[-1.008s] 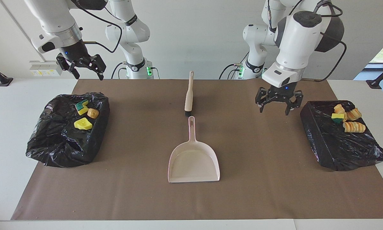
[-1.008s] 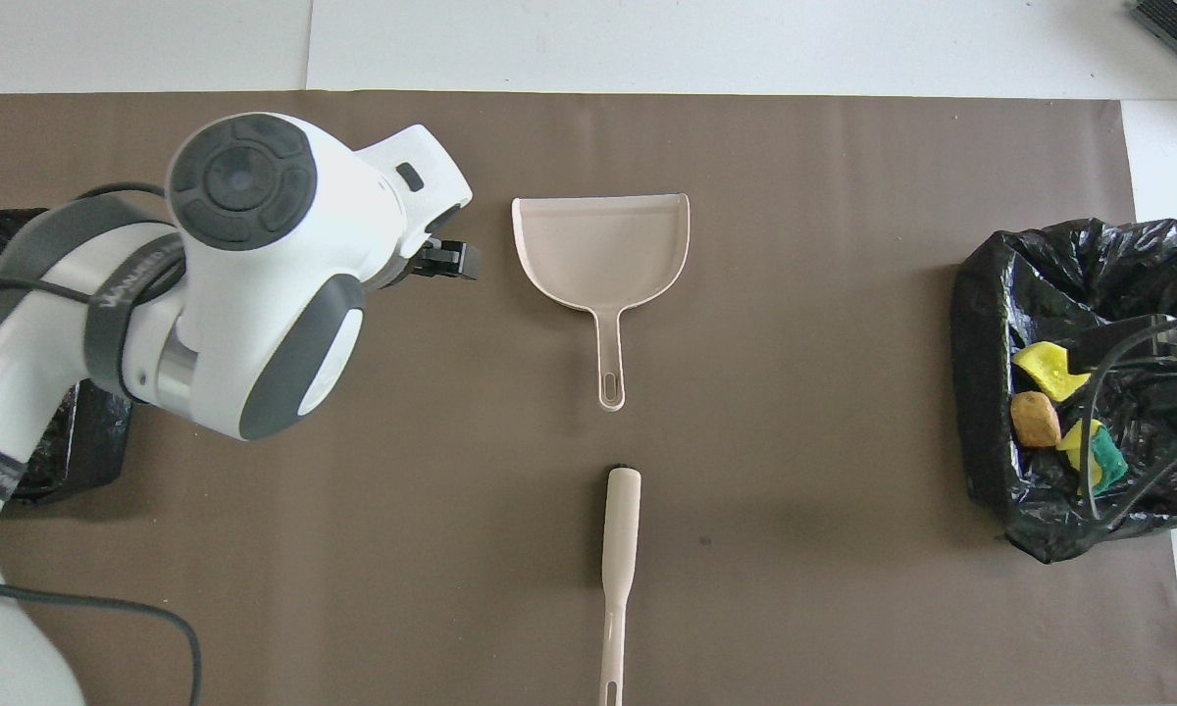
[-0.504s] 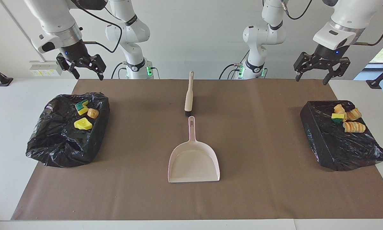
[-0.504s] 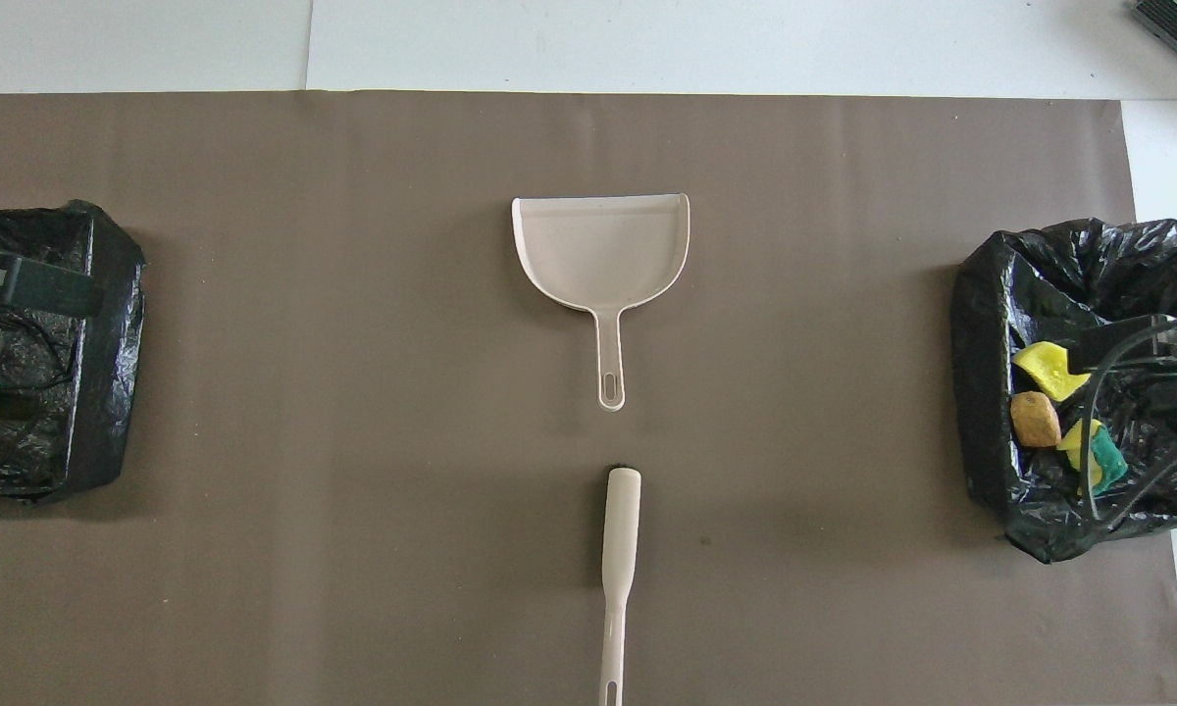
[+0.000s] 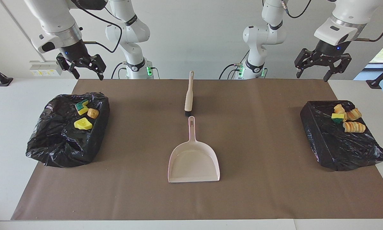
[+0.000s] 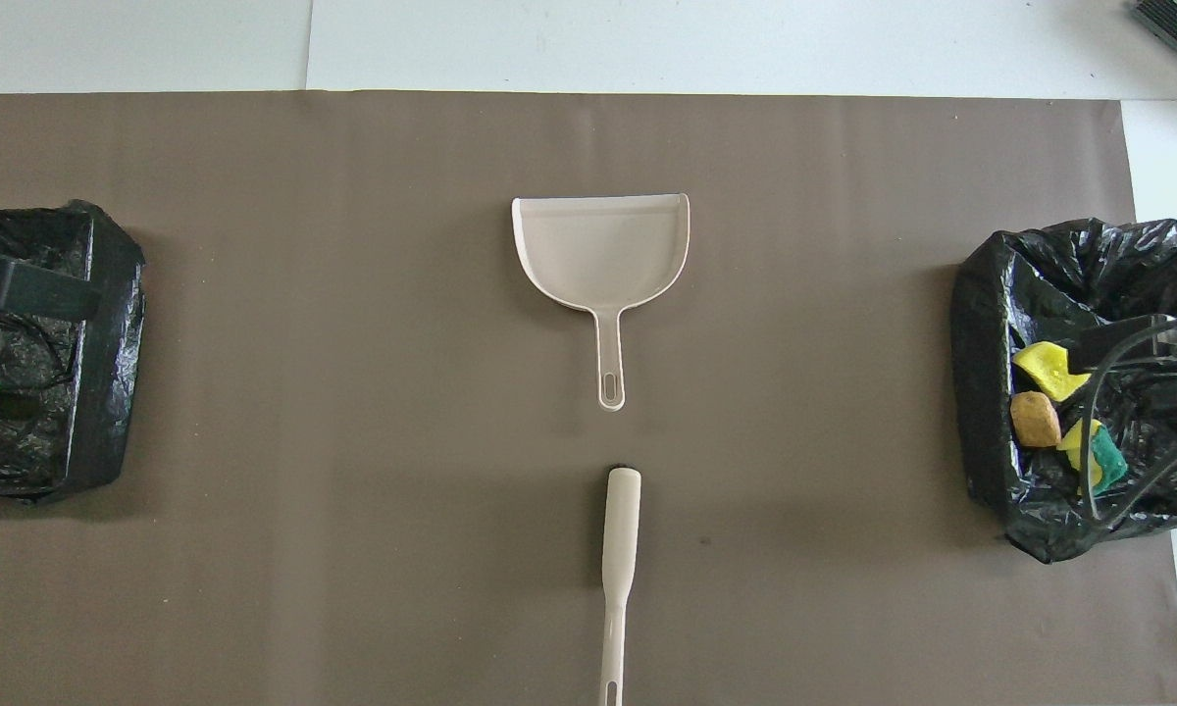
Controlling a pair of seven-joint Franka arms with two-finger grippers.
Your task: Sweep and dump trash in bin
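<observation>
left gripper (image 5: 322, 65) jaws open, empty | right gripper (image 5: 81, 66) jaws open, empty | trash (image 5: 346, 118) binned below jaws | risk: descending jaws snag bin liner (image 5: 338, 150)

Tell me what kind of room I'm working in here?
Probably a robotics lab set up for a cleaning test, not a home. Two white arms are mounted at a white table covered by a brown mat, with a dustpan, a brush and two bag-lined bins laid out.

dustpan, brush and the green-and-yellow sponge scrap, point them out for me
dustpan (image 5: 194, 163), facing view, middle of its pan
brush (image 5: 189, 95), facing view, on its handle
green-and-yellow sponge scrap (image 5: 82, 106), facing view, its top face
</observation>
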